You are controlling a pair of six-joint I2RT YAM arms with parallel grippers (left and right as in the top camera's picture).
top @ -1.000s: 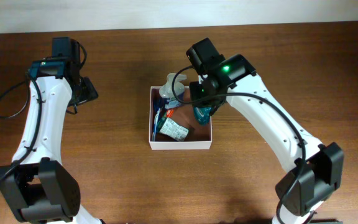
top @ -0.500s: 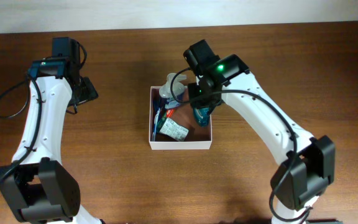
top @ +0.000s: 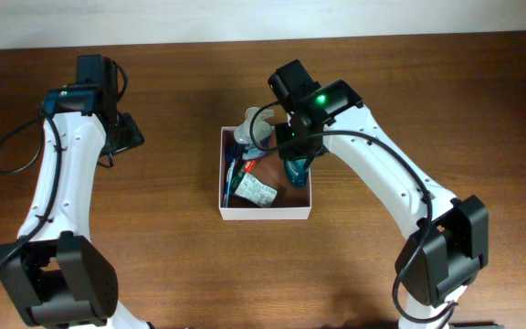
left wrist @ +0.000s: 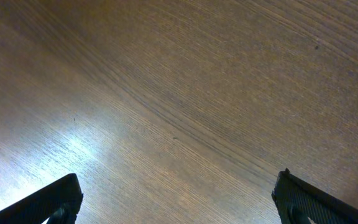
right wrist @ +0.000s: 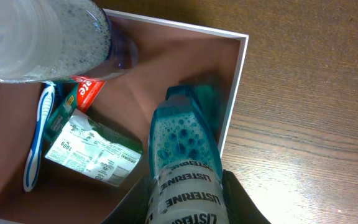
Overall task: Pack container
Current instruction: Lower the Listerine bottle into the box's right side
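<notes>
The container is a square white box with a reddish-brown inside, at the middle of the table. My right gripper is shut on a teal mouthwash bottle, which points down into the box's right side beside the white wall. Whether the bottle touches the floor of the box I cannot tell. Far to the left, my left gripper hangs open over bare wood; in the left wrist view only its two black fingertips show, with nothing between them.
Inside the box lie a clear bottle of foamy liquid, a blue toothbrush, a red and green tube and a green-white packet. Brown wooden table surrounds the box.
My right arm has shifted slightly left with the teal bottle over the box's right side. The left arm has not moved.
</notes>
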